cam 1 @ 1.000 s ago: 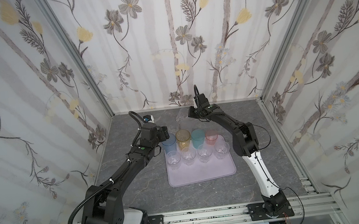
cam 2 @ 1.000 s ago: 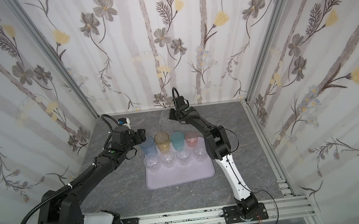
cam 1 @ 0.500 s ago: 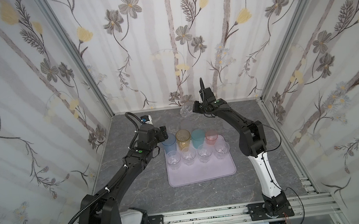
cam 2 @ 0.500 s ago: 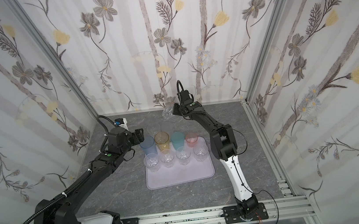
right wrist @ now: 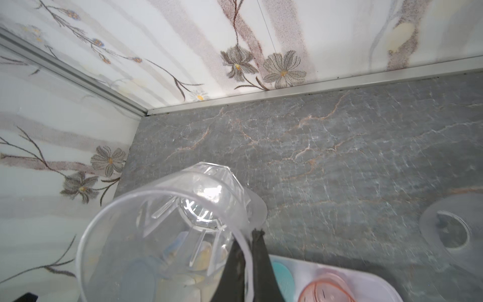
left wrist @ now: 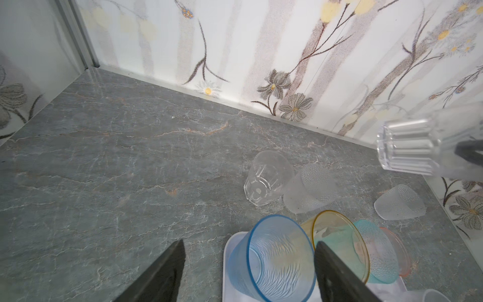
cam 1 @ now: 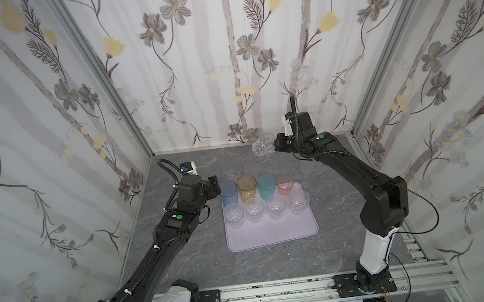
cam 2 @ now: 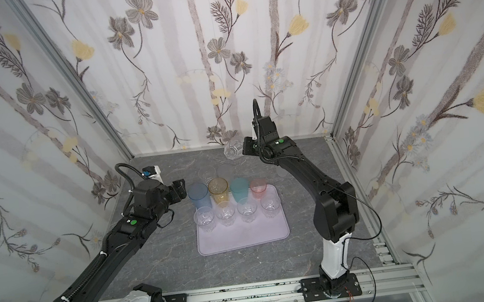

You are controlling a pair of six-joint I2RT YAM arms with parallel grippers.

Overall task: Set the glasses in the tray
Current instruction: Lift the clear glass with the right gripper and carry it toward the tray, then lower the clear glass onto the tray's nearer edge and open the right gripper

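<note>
The right gripper pinches the rim of a clear faceted plastic tumbler, which hangs tilted in the air above the back of the grey marbled worktop. The left gripper is spread wide just beside a ribbed blue tumbler. That one stands with an amber tumbler, a teal tumbler and a pink tumbler in the back row of the flat pale lilac plastic tray. Four clear tumblers line up in front of them. Behind the tray, a clear ribbed tumbler and two frosted tumblers sit on the worktop.
</note>
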